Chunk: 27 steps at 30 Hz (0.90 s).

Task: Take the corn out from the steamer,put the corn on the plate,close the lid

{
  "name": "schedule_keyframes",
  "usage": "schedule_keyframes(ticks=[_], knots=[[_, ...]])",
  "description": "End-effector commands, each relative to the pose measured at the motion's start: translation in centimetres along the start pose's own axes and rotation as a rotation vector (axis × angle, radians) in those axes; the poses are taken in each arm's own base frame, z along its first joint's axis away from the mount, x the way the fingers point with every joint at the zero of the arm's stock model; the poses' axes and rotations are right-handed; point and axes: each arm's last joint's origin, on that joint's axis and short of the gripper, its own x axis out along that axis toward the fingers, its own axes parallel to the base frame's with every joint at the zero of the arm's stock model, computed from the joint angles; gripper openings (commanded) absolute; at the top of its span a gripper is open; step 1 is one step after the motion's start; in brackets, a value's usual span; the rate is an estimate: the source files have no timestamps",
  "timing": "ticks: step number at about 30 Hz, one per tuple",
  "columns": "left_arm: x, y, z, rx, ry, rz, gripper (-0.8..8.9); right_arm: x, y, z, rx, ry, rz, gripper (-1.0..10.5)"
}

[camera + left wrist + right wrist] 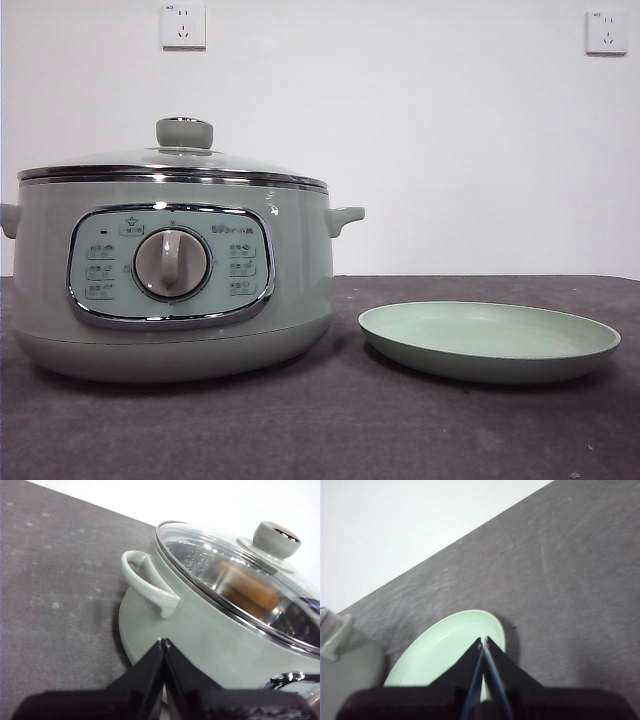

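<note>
The left gripper (163,642) has its two black jaws pressed together, tips meeting, holding nothing; it hangs just off the steamer's (210,630) side wall, near one small side handle (145,582). The right gripper (483,642) is likewise pinched closed on nothing, poised over the pale-green plate (445,650).

Through the glass lid (235,575), which sits closed on the pot with its grey-green knob (275,537) on top, the corn (247,587) shows as an orange-yellow lump lying inside the steamer.

From the front, neither arm shows. The steamer (170,270) stands on the dark grey table (330,430) with its control panel and grey dial (172,263) facing forward, the lid (170,165) seated on its chrome rim. The plate (490,345) lies at the steamer's 3 o'clock, just beside it and apart, bare. Two wall sockets (183,25) sit high on the white wall.
</note>
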Motion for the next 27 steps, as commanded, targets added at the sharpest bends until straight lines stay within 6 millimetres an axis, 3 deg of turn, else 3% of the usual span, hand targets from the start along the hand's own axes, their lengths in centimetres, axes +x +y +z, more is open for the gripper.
schedule_keyframes(ticks=[1, 9, 16, 27], knots=[[-0.1, -0.1, 0.2, -0.024, -0.01, 0.001, -0.08, -0.1, 0.1, 0.1, 0.024, 0.022, 0.02, -0.1], [-1.4, -1.6, 3.1, -0.007, -0.043, 0.002, -0.08, -0.7, 1.8, 2.8, 0.015, 0.032, 0.042, -0.1], [-2.1, -3.3, 6.9, 0.071, -0.056, 0.014, -0.08, -0.4, 4.1, 6.6, -0.087, 0.074, 0.09, -0.1], [-0.2, -5.7, 13.5, 0.25, 0.071, 0.018, -0.08, 2.8, 7.8, 11.8, -0.193, 0.308, 0.33, 0.0]])
